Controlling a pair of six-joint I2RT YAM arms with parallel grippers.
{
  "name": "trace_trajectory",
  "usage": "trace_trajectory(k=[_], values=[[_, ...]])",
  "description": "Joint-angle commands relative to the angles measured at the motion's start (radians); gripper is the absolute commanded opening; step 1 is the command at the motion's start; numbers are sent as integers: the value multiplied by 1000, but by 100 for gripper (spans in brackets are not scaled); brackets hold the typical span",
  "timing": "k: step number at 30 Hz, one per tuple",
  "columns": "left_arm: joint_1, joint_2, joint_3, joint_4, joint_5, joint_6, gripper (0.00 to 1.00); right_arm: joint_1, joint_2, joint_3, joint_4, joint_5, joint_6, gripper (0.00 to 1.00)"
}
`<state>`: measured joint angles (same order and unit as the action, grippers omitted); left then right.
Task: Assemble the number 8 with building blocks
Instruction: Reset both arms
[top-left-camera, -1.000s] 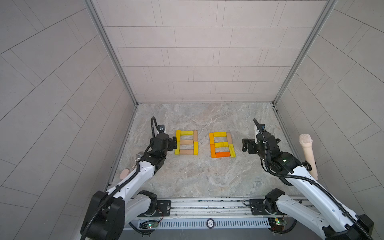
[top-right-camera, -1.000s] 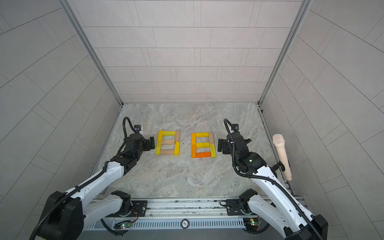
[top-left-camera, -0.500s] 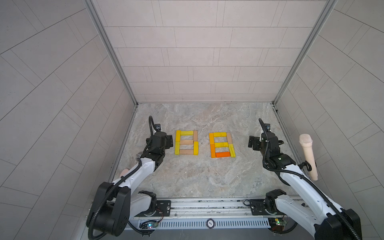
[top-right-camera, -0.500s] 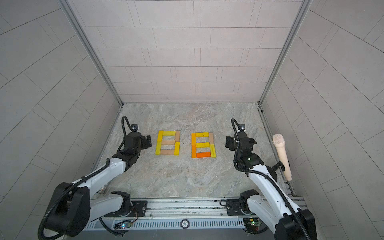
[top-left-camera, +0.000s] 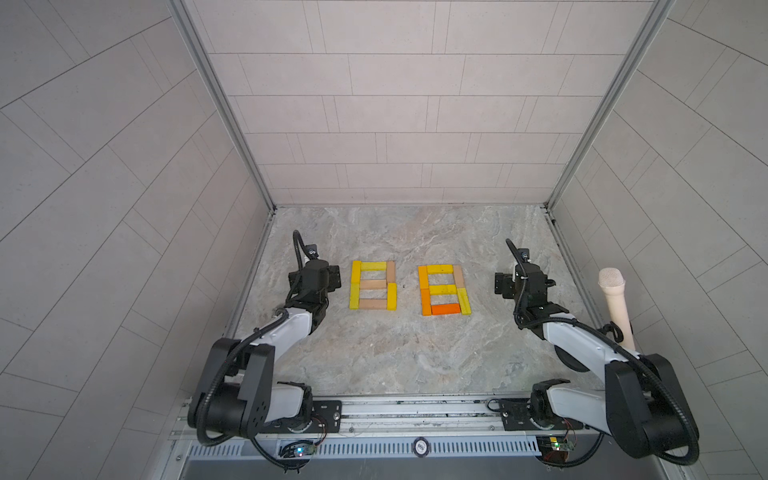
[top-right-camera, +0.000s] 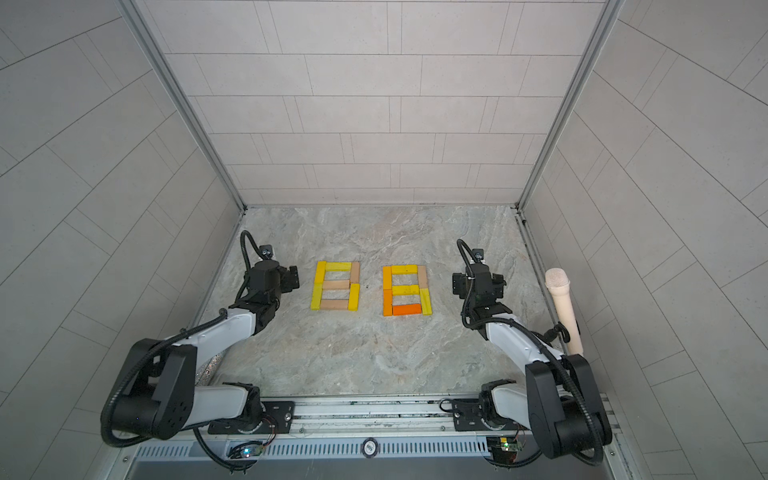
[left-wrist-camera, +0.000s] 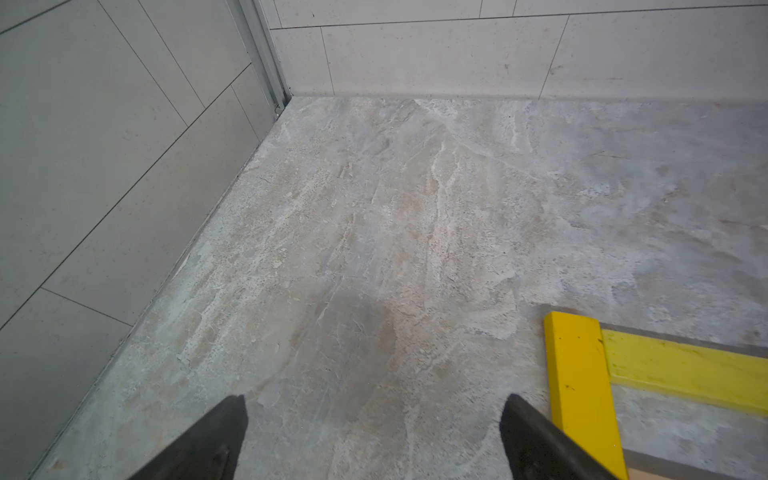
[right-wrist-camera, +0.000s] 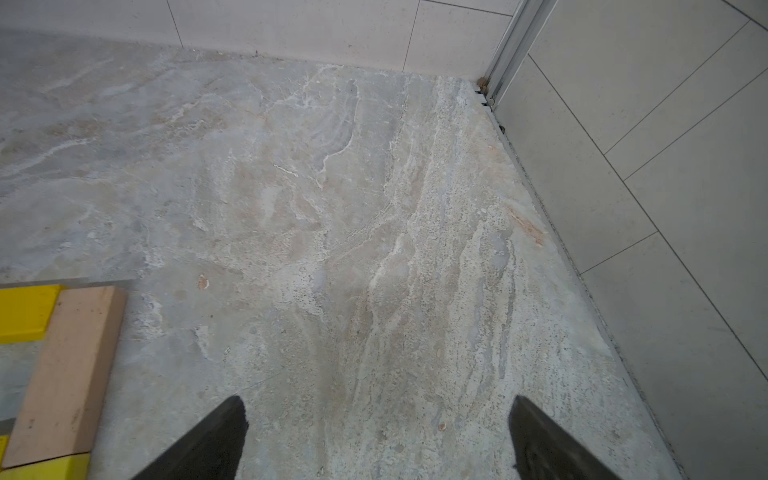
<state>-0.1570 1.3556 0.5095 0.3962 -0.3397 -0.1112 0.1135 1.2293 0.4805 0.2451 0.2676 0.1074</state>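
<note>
Both arms have drawn back a little from the figures toward the surface's side edges. The left gripper (left-wrist-camera: 374, 419) hangs with jaws wide apart, holding nothing, just beside the yellow-and-tan number 8 (top-left-camera: 372, 285). The right gripper (right-wrist-camera: 376, 415), equally spread and empty, sits near the orange, yellow and tan number 8 (top-left-camera: 441, 290). Both figures lie side by side mid-surface. A beige microphone (top-left-camera: 617, 309) leans at the right edge.

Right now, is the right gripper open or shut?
Open. In the right wrist view the right gripper has its jaws standing wide apart over the tabletop, with nothing between them.
</note>
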Motion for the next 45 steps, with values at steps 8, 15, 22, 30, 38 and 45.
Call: trace_trajectory(k=[8, 15, 22, 30, 38, 45], values=[[21, 154, 81, 58, 38, 91, 100, -34, 125, -31, 284, 43, -49, 100], [88, 194, -14, 308, 83, 100, 100, -37, 208, -44, 419, 30, -33, 100], [121, 239, -115, 539, 180, 101, 100, -41, 273, -75, 516, -32, -52, 100], [142, 231, -107, 507, 245, 94, 100, -46, 285, -43, 471, -50, -57, 100], [136, 230, -134, 559, 319, 129, 100, -47, 282, -46, 473, -50, -55, 100], [142, 231, -107, 508, 225, 93, 100, -59, 255, -146, 628, -118, -71, 100]])
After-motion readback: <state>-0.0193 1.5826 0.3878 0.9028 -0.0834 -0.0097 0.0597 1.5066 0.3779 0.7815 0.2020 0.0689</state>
